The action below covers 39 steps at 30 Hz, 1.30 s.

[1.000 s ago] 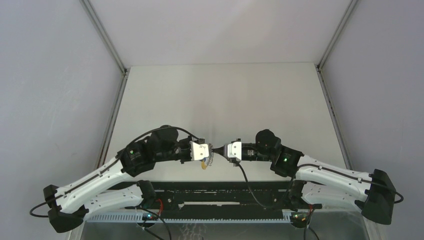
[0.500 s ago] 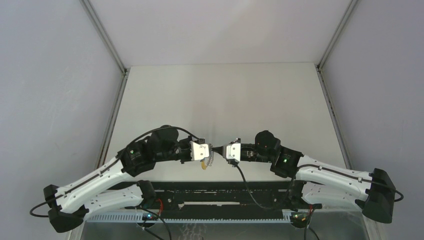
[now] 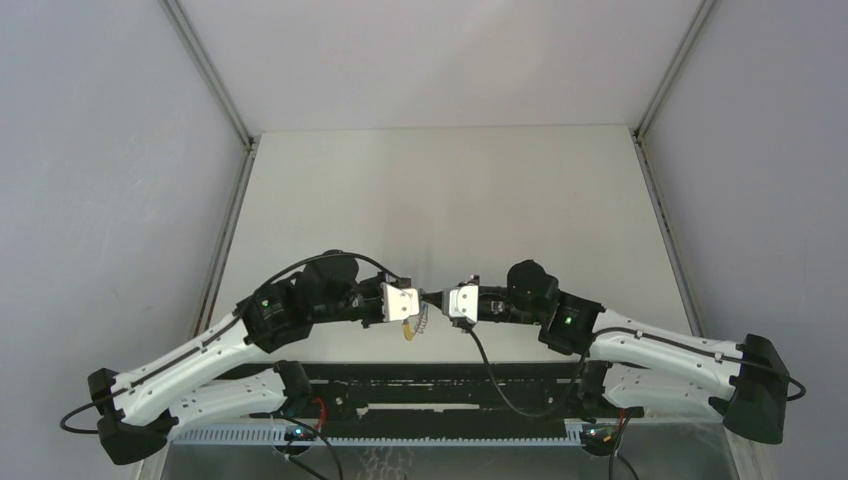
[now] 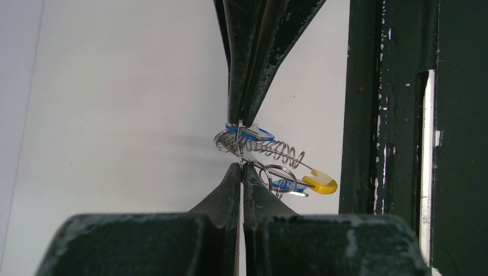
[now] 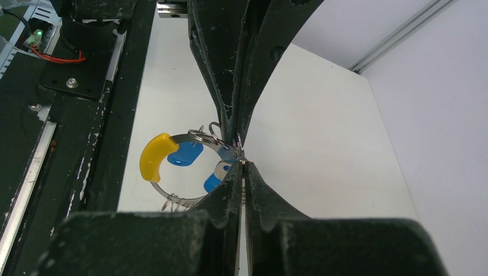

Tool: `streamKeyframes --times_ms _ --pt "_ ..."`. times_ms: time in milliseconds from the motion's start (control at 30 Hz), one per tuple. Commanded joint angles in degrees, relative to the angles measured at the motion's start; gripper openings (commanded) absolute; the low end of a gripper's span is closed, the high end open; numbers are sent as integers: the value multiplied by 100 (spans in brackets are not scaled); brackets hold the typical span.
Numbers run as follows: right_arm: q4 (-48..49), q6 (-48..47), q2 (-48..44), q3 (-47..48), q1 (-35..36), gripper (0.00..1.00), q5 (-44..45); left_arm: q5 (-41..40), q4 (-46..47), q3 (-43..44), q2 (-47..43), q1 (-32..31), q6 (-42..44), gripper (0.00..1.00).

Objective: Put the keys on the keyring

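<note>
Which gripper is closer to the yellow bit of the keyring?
Left, just barely. The yellow bit hangs beside the left gripper; the right gripper meets that gripper tip to tip, slightly farther over.

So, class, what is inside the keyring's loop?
An upper key head and a lower key head, both blue, show inside the keyring; the right tool covers part of the lower one.

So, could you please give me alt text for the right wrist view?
Two shut pincers meet tip to tip: the right pincer from the bottom edge, the left pincer from the top. At their tips is the keyring, silver with a yellow section, with two blue keys seen within its loop.
</note>
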Motion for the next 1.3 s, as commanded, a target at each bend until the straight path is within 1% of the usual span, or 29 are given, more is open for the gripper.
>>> streamKeyframes --times_ms 0,267,567,1267 --pt "62 -66 38 338 66 0 -15 99 246 -113 -55 -23 68 0" --pt "-124 -82 68 410 86 0 -66 65 237 -114 -55 -23 68 0" --pt "-307 -98 -128 409 91 0 71 -6 236 -120 -36 -23 60 0" --pt "-208 -12 4 482 108 0 57 100 224 -109 -18 -24 59 0"
